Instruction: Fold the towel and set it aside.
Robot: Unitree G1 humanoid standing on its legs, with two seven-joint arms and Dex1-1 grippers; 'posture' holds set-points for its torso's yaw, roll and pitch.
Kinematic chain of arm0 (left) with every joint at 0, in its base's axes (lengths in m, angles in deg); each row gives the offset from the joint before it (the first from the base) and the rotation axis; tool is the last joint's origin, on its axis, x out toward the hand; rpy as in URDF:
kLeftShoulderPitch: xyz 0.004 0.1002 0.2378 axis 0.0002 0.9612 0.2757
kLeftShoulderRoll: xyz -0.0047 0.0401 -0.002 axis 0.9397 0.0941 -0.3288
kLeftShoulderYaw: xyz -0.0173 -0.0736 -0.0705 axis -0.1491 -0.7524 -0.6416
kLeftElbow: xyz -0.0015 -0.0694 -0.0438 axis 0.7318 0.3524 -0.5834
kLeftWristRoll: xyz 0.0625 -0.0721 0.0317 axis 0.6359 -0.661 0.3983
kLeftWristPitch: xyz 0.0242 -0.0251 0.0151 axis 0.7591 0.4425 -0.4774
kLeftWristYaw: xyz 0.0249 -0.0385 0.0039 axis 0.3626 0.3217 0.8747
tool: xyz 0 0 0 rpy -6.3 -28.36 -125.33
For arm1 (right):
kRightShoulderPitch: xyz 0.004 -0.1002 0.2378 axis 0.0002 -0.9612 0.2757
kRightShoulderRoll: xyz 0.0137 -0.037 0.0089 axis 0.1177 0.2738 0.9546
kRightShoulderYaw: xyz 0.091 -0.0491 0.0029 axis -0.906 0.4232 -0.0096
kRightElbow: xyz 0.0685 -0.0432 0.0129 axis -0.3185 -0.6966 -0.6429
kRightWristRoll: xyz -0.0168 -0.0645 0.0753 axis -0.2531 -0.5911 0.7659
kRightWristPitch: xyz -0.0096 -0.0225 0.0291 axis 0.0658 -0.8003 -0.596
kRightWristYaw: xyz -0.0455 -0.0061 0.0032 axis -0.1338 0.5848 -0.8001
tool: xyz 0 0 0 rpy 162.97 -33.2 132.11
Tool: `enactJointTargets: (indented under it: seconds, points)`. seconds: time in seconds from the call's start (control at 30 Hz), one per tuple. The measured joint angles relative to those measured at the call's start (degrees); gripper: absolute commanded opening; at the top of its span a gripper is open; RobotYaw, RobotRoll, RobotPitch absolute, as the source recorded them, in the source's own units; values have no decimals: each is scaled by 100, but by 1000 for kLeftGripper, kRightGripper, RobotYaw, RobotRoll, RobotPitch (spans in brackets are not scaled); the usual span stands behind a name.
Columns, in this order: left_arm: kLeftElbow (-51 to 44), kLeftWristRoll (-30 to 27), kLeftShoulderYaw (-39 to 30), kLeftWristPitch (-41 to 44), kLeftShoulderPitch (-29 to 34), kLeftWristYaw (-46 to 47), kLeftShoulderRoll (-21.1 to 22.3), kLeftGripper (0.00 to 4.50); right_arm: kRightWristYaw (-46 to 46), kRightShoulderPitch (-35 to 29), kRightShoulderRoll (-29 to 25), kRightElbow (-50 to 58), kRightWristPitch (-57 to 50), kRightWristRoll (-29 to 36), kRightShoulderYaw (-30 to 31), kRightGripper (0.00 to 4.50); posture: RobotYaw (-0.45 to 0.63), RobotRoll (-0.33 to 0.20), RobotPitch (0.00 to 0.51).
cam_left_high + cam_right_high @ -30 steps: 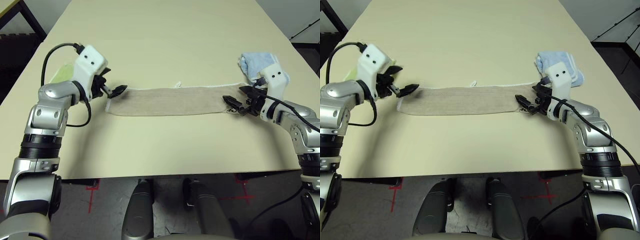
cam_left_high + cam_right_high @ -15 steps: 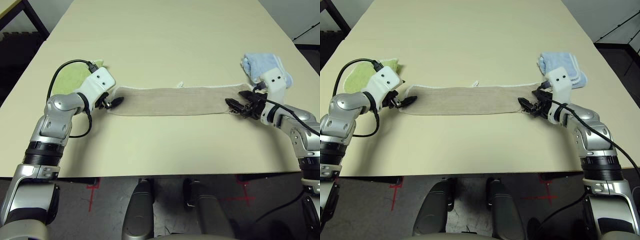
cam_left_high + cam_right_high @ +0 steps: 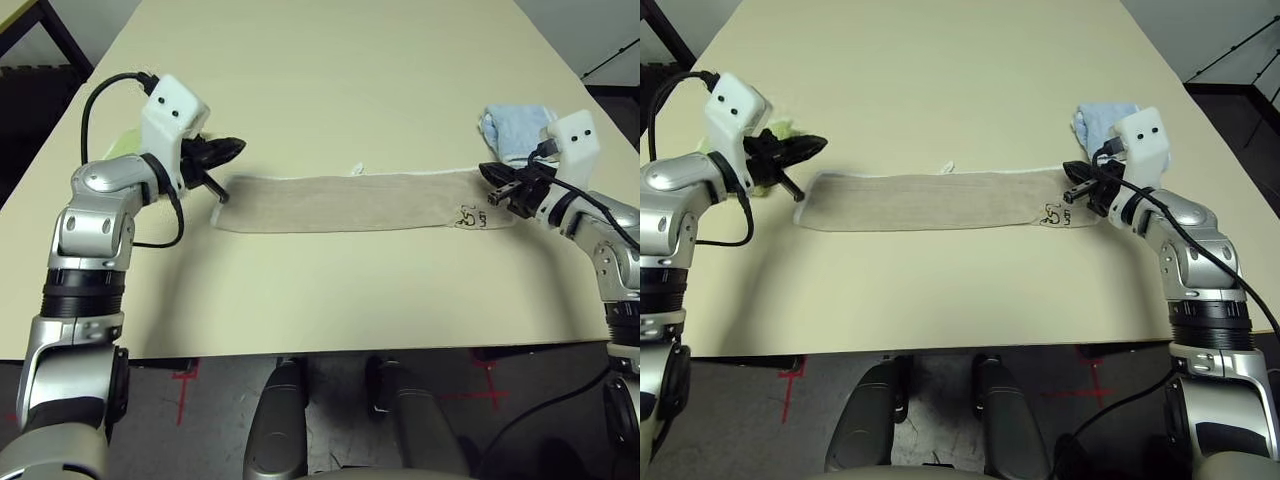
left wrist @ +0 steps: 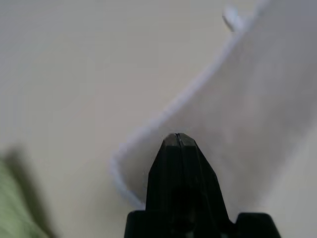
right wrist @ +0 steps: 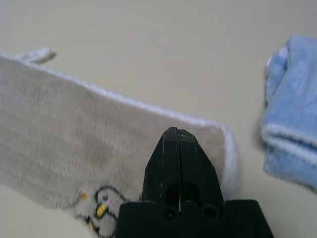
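The beige towel (image 3: 345, 202) lies flat as a long strip across the table, white trim along its far edge and a small dark logo (image 3: 467, 216) at its right end. My left gripper (image 3: 236, 147) hovers just above and behind the towel's left end, shut with nothing in it. Over the right end, my right gripper (image 3: 487, 173) is also shut and empty. In the left wrist view the shut gripper (image 4: 178, 137) points at the towel's corner (image 4: 257, 99). The right wrist view has the shut gripper (image 5: 174, 132) above the towel (image 5: 74, 124).
A folded light blue towel (image 3: 515, 125) sits behind my right gripper, close to the table's right edge. A light green towel (image 3: 781, 128) peeks out behind my left arm. The far half of the table (image 3: 340, 70) and its front strip are bare.
Both grippers have gone from open to shut and have drawn up and outward off the towel's ends. The right end now lies flat with its logo showing.
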Motion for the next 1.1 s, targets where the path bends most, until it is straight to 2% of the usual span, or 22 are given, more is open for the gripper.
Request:
enactJointTargets:
  seconds: [0.2, 0.4, 0.67, 0.77, 0.9, 1.0, 1.1]
  points:
    - [-2, 85, 102, -103, 119, -198, 222, 3, 0, -172, 4, 0, 25, -35, 8, 35, 140, 0, 238]
    - [665, 495, 314, -845, 209, 8, 154, 3, -1, -333, 31, -43, 27, -107, 76, 35, 138, 0, 243]
    - [884, 593, 318, -1142, 148, 89, 20, 3, 3, -418, 49, -133, 144, -158, 164, 35, 137, 0, 225]
    - [774, 400, 198, -686, 74, 170, -190, 599, -48, -293, 79, -213, 141, -150, 159, 715, 145, 0, 213]
    - [133, -278, -101, 210, -147, 169, -526, 2083, -91, -60, 91, -210, 114, -58, 47, 2173, 149, 0, 205]
    - [-95, -915, -534, 770, -691, 280, -775, 3328, -94, 91, 92, -47, -23, 150, -90, 3348, 144, 0, 202]
    - [-319, -1385, -817, 967, -1064, 311, -847, 4474, -94, 235, 94, 275, -164, 365, -216, 4439, 125, 0, 198]
